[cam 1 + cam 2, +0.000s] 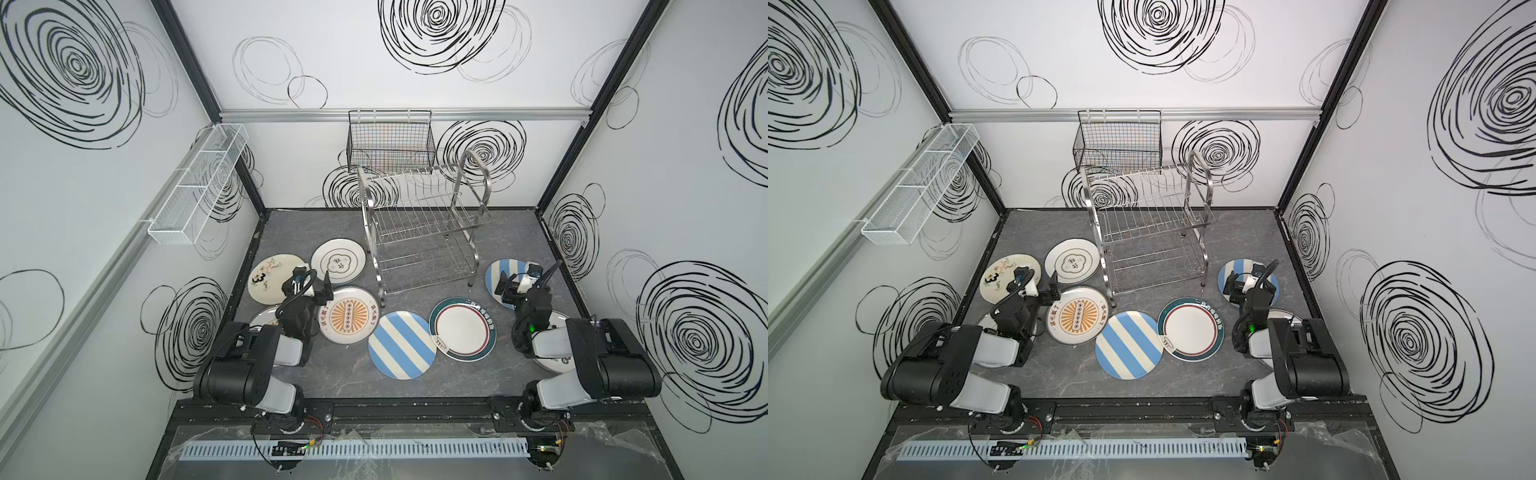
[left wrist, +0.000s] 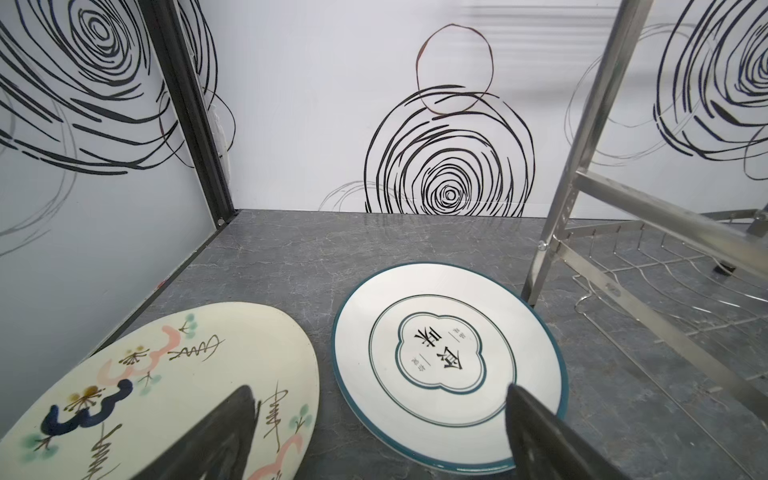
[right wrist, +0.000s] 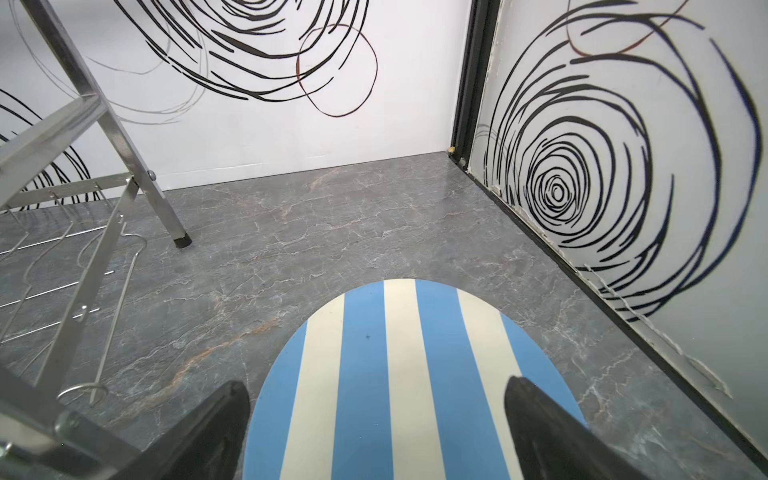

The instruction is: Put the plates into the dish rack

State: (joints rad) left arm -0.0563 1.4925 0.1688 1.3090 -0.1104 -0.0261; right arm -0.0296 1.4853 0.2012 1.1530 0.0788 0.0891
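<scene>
While all the plates in view are lying flat on the grey marbled tabletop, the stainless-steel dish rack is standing upright toward 12 o'clock on the table in both top views.

The left gripper is hanging with its jaws spread wide, gripping nothing. It is sitting above the gap between two plates. One is the cream painted plate, lying at 9 o'clock of the rack. The other is the white emblem plate with its green rim, lying just beside the rack's left end frame.

The orange sunburst plate is resting at 7 o'clock of the rack, just beside its near foot. At 6 o'clock the central striped plate is lying with its edge meeting the green-and-red-rimmed plate.

The right gripper is also gaping wide and clasping nothing, poised over the far striped plate at 4 o'clock of the rack. Its fingers are not touching that plate.

Each arm is partly hiding one more plate: the left-arm plate and the right-arm plate.
</scene>
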